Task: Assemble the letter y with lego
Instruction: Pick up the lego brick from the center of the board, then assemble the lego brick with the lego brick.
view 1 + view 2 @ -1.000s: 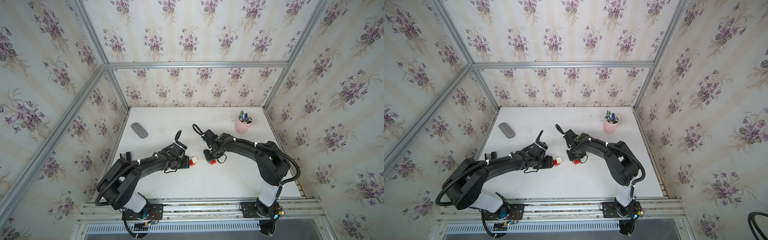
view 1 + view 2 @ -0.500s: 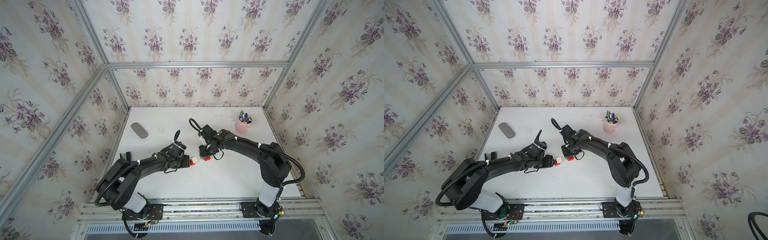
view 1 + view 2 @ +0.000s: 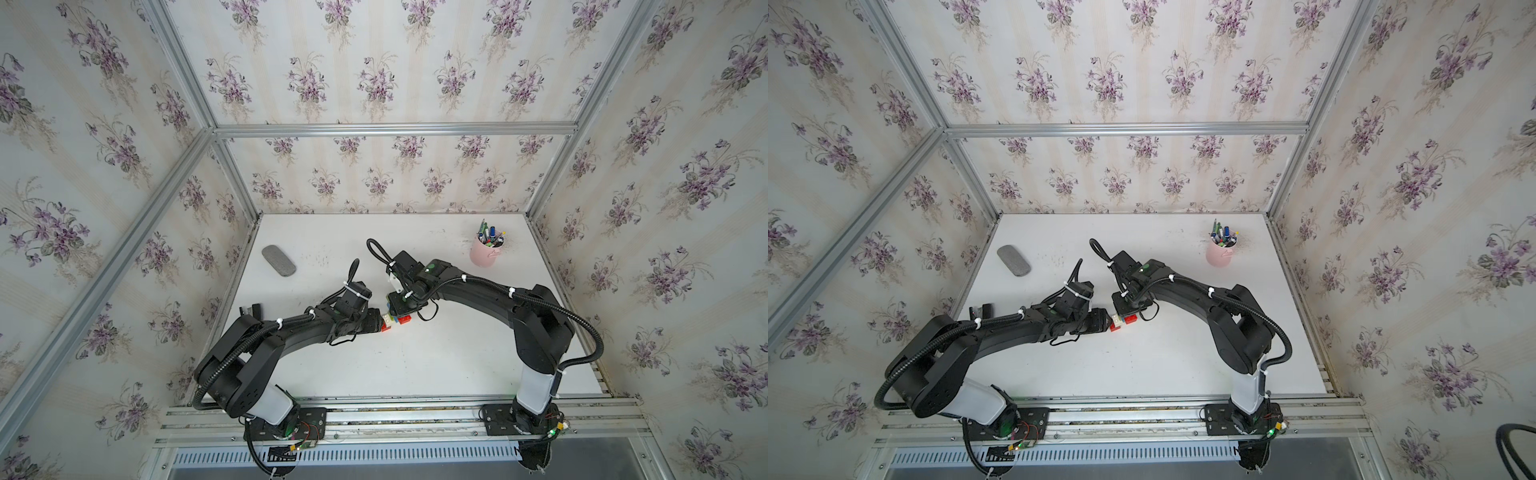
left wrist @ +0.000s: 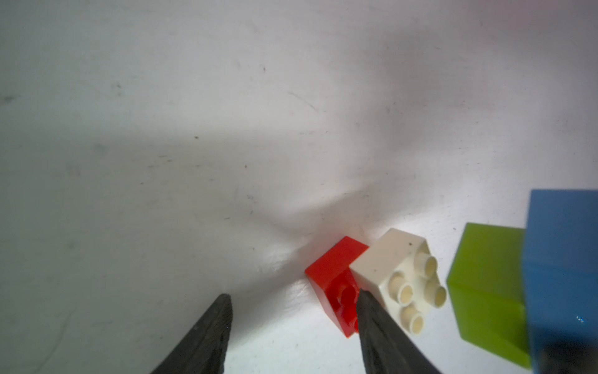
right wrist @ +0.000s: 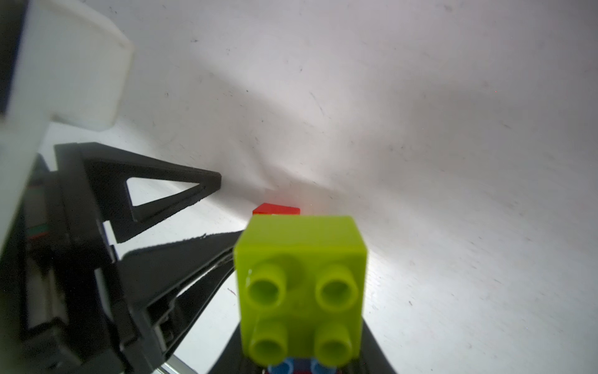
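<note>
A white brick [image 4: 394, 268] joined to a red brick [image 4: 336, 275] lies on its side on the white table. My left gripper [image 4: 294, 296] stands open and low, with bare table between its fingers; one finger [image 4: 372, 320] overlaps the red brick. In both top views this pair [image 3: 387, 322] [image 3: 1118, 322] sits just off the left fingertips. My right gripper [image 3: 397, 308] is shut on a lego stack: a lime green brick [image 5: 301, 281] on a blue brick [image 4: 563, 275], with a red brick [image 3: 405, 319] on it. The stack hangs right beside the white brick.
At the back right stands a pink cup of pens [image 3: 486, 253]. A grey oval pad [image 3: 278, 260] lies at the back left, and a small black clip [image 3: 251, 309] sits by the left wall. Metal-framed walls close in three sides of the table.
My right gripper has carried its stack leftward, toward the left gripper, until it hangs next to the red and white pair. The left arm has barely moved.
</note>
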`<state>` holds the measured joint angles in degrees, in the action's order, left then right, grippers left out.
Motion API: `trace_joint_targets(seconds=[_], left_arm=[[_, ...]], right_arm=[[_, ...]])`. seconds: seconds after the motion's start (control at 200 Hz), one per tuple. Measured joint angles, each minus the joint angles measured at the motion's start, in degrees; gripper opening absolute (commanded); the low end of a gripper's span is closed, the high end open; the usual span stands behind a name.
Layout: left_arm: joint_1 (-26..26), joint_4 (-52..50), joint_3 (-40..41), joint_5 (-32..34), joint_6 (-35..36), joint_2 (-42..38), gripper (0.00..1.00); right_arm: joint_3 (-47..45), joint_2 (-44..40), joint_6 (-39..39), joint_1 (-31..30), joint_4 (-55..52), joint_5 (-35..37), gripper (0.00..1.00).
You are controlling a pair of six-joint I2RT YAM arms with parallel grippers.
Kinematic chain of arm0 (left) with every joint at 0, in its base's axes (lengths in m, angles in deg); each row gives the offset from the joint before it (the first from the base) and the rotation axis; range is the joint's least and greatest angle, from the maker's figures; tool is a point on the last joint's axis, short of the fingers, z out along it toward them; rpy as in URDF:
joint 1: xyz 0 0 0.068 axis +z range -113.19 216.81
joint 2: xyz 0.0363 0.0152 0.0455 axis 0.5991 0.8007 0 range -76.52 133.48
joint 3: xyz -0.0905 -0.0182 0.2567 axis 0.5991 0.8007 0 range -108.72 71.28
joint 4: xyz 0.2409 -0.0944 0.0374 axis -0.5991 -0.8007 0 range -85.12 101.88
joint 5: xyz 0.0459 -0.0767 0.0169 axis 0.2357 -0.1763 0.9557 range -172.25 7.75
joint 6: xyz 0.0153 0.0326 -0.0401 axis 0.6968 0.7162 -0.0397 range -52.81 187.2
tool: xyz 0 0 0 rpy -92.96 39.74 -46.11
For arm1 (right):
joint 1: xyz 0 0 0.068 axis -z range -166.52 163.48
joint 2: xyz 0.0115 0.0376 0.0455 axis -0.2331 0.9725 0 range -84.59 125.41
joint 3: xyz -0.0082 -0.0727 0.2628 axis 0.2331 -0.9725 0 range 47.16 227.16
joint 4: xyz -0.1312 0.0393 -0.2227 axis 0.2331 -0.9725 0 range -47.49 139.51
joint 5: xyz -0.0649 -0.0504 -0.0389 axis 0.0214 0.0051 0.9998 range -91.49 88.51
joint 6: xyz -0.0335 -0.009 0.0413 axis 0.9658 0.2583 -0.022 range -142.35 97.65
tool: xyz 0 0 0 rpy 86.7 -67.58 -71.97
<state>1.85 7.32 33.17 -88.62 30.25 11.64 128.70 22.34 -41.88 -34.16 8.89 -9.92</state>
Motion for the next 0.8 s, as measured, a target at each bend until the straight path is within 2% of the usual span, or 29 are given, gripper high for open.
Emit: trace_joint_targets(seconds=[0.804], left_arm=[[0.07, 0.92, 0.66, 0.02, 0.02, -0.31, 0.64]], right_arm=[[1.09, 1.44, -0.37, -0.98, -2.16, 2.29, 0.18]])
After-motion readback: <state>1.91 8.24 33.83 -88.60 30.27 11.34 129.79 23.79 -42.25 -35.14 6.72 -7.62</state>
